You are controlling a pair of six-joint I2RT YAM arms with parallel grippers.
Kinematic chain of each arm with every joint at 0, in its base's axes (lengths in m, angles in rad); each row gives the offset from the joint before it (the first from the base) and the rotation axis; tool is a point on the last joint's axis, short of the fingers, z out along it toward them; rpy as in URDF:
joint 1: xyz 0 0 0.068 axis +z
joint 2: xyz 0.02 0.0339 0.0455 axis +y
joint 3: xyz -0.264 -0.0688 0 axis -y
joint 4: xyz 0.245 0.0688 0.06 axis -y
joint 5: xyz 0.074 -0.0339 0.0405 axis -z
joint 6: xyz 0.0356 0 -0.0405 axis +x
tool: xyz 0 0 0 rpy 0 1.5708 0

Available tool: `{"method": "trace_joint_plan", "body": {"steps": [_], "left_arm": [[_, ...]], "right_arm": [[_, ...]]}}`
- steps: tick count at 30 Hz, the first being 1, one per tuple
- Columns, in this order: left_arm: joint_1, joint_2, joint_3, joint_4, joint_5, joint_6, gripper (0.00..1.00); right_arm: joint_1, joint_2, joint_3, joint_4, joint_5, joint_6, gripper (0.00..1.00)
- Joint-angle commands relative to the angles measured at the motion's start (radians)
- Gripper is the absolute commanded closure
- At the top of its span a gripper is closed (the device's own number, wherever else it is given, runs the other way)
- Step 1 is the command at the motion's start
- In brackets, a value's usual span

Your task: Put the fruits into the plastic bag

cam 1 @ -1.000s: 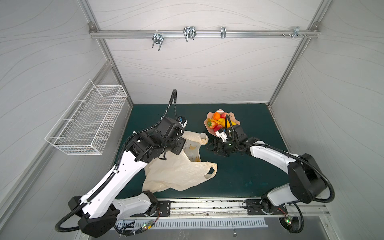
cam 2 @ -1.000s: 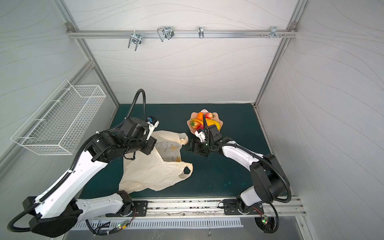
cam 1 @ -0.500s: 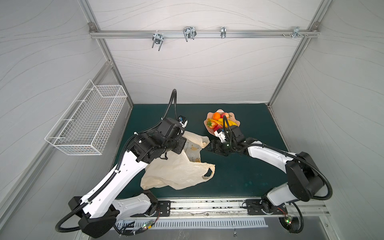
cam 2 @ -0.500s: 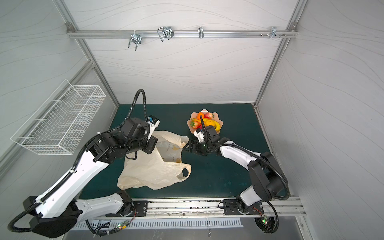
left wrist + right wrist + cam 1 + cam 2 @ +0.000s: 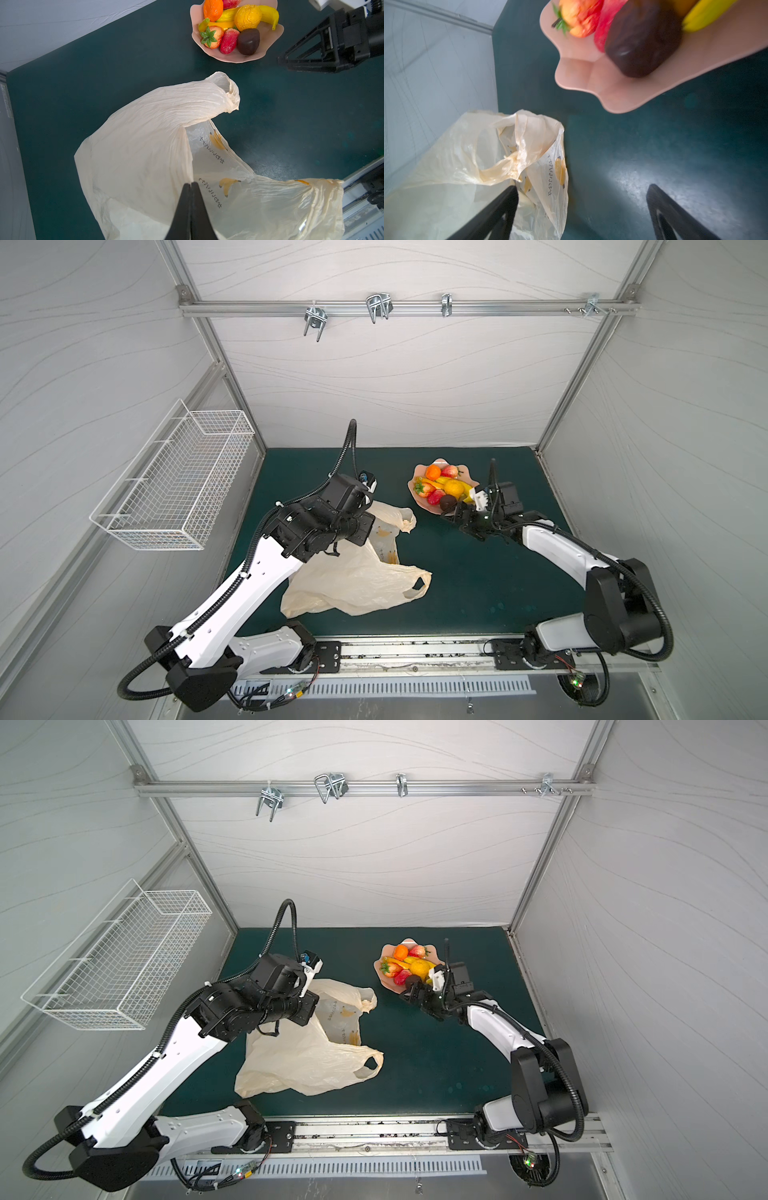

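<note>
The cream plastic bag (image 5: 353, 576) (image 5: 307, 1052) lies crumpled on the green mat, mouth toward the bowl. My left gripper (image 5: 191, 184) is shut on the plastic bag's (image 5: 141, 145) rim and holds that edge up; in both top views the wrist hides its jaws. The fruits (image 5: 442, 489) (image 5: 409, 965) (image 5: 228, 25) are piled in a pink bowl (image 5: 432, 510): oranges, bananas, strawberries and a dark brown ball (image 5: 248, 41) (image 5: 641, 41). My right gripper (image 5: 581, 191) (image 5: 455, 516) is open and empty, low over the mat by the bowl's front edge.
A white wire basket (image 5: 174, 485) hangs on the left wall. Metal hooks (image 5: 377, 306) sit on the overhead rail. The bag's near handle (image 5: 417, 585) lies flat toward the front rail (image 5: 415, 651). Bare mat lies right of the bag.
My right gripper reached left toward the bag's far handle, then drew back right toward the bowl, still open. The bag shifted slightly left. The left gripper keeps its hold.
</note>
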Motion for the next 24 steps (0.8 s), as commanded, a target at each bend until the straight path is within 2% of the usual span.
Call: {"method": "trace_joint_plan", "body": {"steps": [1, 7, 14, 24], "left_arm": [[0.009, 0.002, 0.010, 0.035, 0.009, 0.001, 1.00], [0.015, 0.006, 0.013, 0.035, 0.017, 0.003, 1.00], [0.021, 0.012, 0.017, 0.033, 0.026, 0.004, 1.00], [0.025, 0.007, 0.018, 0.024, 0.028, 0.001, 1.00]], "right_arm": [[-0.064, 0.008, 0.004, 0.000, -0.023, 0.026, 0.03], [-0.137, 0.083, 0.037, 0.018, -0.036, 0.041, 0.07], [-0.160, 0.141, 0.047, 0.095, -0.047, 0.072, 0.14], [-0.172, 0.201, 0.166, 0.024, 0.000, 0.036, 0.14]]}}
